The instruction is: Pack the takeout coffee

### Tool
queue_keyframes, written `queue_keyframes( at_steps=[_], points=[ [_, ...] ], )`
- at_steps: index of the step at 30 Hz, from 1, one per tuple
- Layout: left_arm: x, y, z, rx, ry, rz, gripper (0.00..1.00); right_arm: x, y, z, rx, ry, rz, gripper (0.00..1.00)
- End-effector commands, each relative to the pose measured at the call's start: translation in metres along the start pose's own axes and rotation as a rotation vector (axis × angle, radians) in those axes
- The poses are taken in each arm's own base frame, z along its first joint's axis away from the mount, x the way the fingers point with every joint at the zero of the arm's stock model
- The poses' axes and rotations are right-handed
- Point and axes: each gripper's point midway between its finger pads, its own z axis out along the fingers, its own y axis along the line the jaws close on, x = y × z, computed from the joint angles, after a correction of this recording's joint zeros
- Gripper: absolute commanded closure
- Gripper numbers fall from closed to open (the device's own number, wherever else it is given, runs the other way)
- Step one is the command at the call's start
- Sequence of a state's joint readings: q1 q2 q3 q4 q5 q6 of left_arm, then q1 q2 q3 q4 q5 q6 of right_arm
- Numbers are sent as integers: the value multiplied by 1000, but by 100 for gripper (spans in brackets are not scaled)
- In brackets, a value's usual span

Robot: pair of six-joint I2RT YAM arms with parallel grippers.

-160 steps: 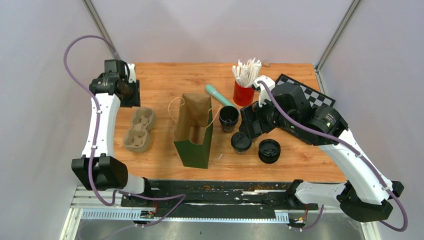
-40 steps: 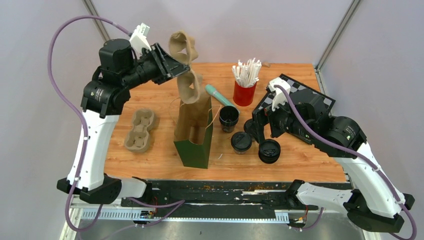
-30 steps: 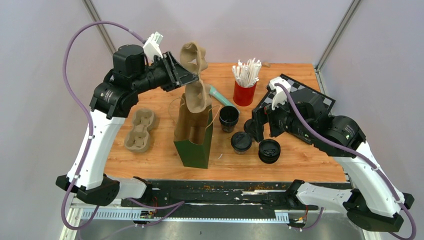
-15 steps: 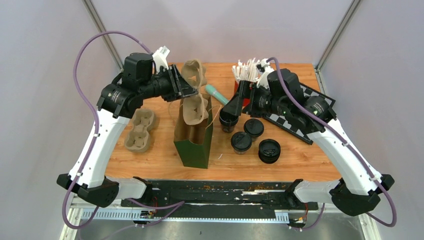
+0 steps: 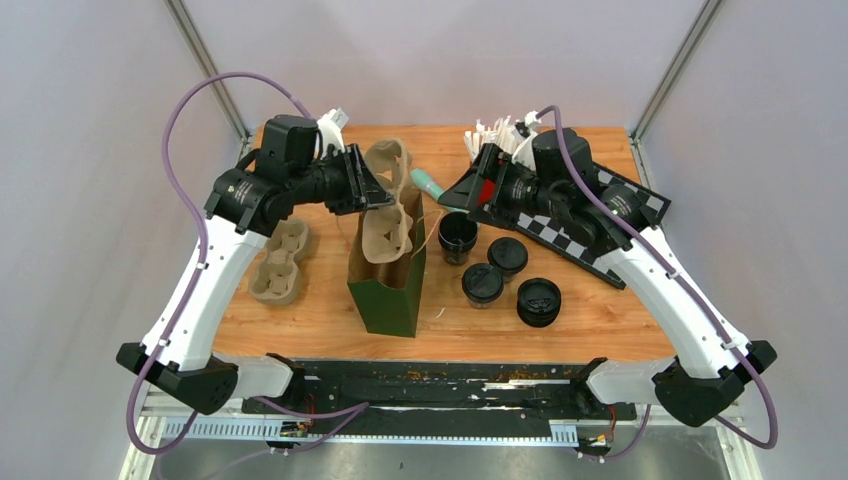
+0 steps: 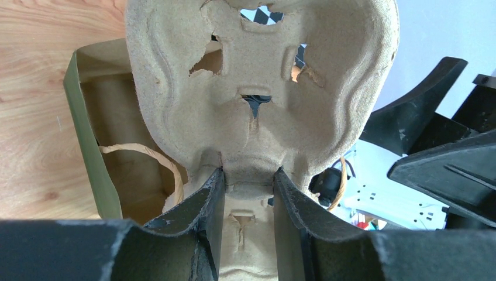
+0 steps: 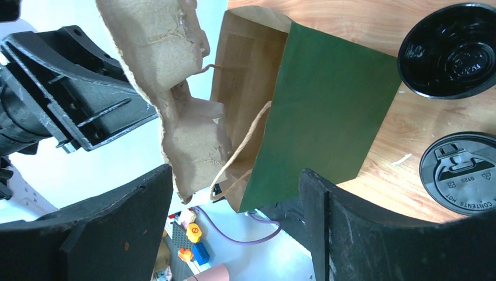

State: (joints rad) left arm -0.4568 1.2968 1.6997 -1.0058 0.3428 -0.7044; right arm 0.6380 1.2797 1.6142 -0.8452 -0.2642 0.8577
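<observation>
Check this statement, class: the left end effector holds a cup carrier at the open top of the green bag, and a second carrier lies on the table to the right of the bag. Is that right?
Not quite. The second carrier lies to the left of the green bag, not the right, as the top external view shows. The left end effector does hold a cup carrier at the bag's open top.

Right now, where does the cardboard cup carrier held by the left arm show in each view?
Top external: the cup carrier is upper centre-left, at the open top of the green bag.
Left wrist: it fills the upper middle, with the bag behind on the left.
Right wrist: it is at upper left, with the bag in the centre.
Shared landmark: the green bag.
</observation>
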Motion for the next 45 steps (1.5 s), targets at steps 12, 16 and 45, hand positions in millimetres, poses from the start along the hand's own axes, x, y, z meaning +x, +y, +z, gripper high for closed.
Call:
queue_keyframes(
  at_steps=[12, 16, 45],
  points=[
    [11, -6, 6, 19, 30, 36, 68, 13, 0, 30, -66, 86, 36, 37],
    [16, -2, 8, -2, 42, 45, 69, 15, -2, 34, -63, 96, 21, 43],
    [36, 40, 22, -251, 154, 120, 70, 19, -6, 32, -70, 108, -35, 100]
  ],
)
